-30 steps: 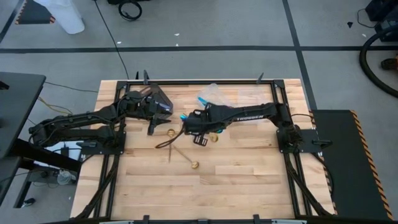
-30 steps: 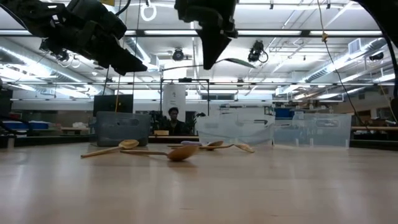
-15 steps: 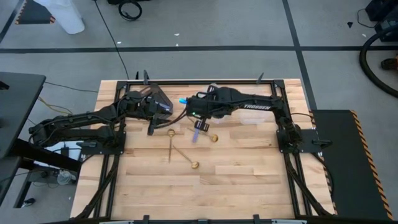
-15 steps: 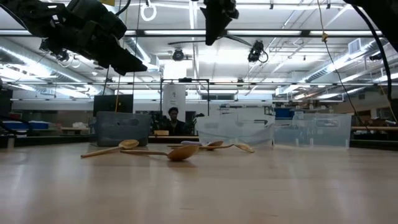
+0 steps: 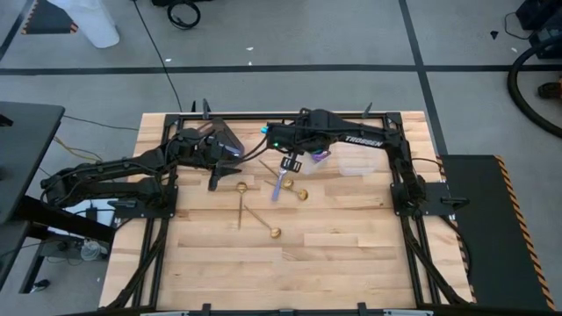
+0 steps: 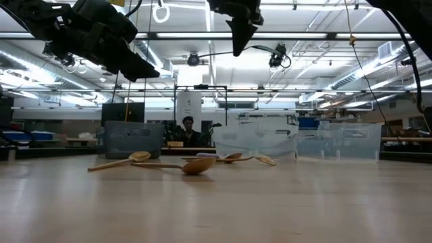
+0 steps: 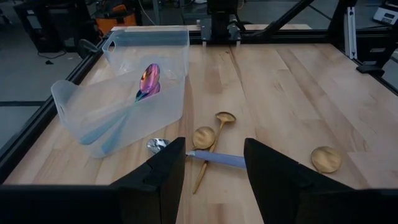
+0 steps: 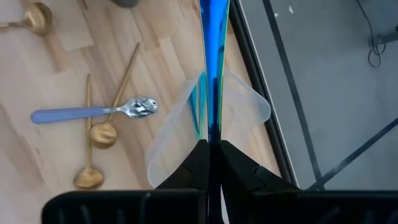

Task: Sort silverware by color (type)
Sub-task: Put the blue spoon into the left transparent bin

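Glossy gold metal spoons [image 7: 210, 135] on matt pale wood table [image 7: 298, 87]

Bright ceiling strip lights [image 6: 324, 35] flood the room evenly, leaving only soft shadows on the wooden table [image 5: 334, 254]. Against them, both arms read as dark silhouettes from table height.

Both arms are black with jointed tubular links; the right arm [image 5: 369, 142] carries white lettering along its forearm. Each claw has two dark, flat, tapering fingers [image 7: 155, 177].
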